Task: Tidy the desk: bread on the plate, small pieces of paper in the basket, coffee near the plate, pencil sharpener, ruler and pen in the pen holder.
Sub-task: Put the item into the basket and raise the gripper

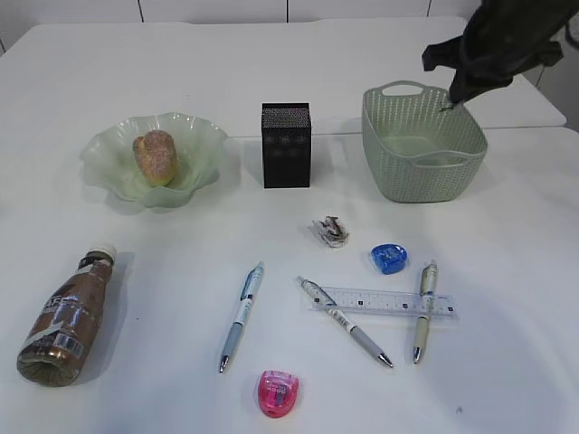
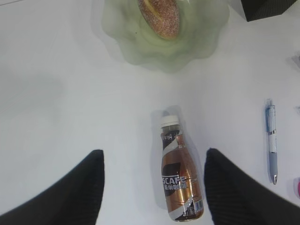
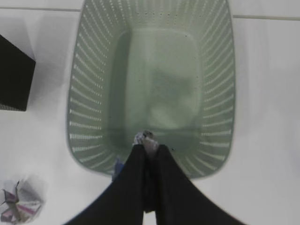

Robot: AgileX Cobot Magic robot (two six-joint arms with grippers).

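My right gripper (image 3: 148,147) is shut on a small crumpled piece of paper (image 3: 146,139) and holds it above the green basket (image 3: 89,93); in the exterior view it hangs over the basket's (image 1: 425,172) far right corner. Another paper ball (image 1: 329,231) lies mid-table and shows in the right wrist view (image 3: 18,206). The bread (image 1: 155,156) sits on the green plate (image 1: 109,167). The coffee bottle (image 1: 65,318) lies on its side at the left; my open left gripper (image 2: 152,187) hovers above it (image 2: 180,180). Three pens (image 1: 241,316) (image 1: 347,323) (image 1: 423,310), a ruler (image 1: 384,301), a blue sharpener (image 1: 388,259) and a pink sharpener (image 1: 278,393) lie in front.
The black pen holder (image 1: 286,145) stands between plate and basket. A seam between two tables runs behind the basket.
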